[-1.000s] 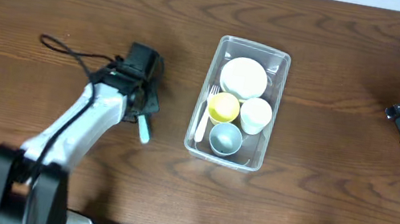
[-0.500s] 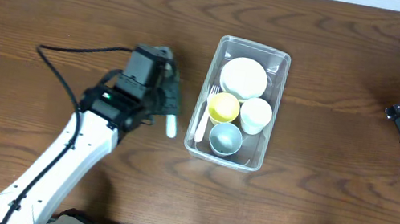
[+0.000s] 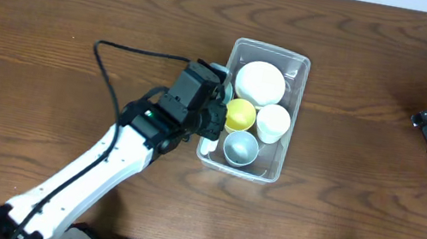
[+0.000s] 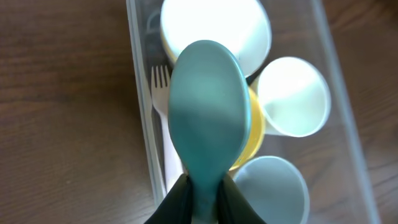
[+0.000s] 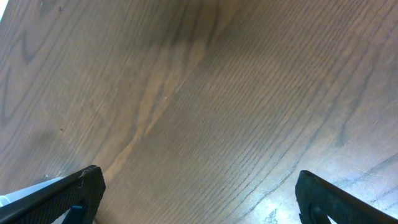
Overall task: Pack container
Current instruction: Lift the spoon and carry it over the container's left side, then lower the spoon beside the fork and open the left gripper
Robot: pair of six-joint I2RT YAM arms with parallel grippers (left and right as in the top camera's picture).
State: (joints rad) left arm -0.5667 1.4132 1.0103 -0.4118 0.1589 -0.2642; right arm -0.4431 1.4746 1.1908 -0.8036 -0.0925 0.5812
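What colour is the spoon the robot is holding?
The spoon is pale teal, seen best in the left wrist view.

one teal spoon point(image 4: 208, 106); beneath it one clear container point(image 4: 138, 93), one white bowl point(image 4: 249, 25), one white fork point(image 4: 160, 87), one yellow cup point(image 4: 255, 124), one white cup point(image 4: 292, 96), one pale blue cup point(image 4: 273, 186).

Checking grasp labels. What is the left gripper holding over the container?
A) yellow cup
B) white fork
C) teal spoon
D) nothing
C: in the left wrist view the left gripper is shut on the handle of the teal spoon, whose bowl hangs over the container. The white fork already lies inside the container.
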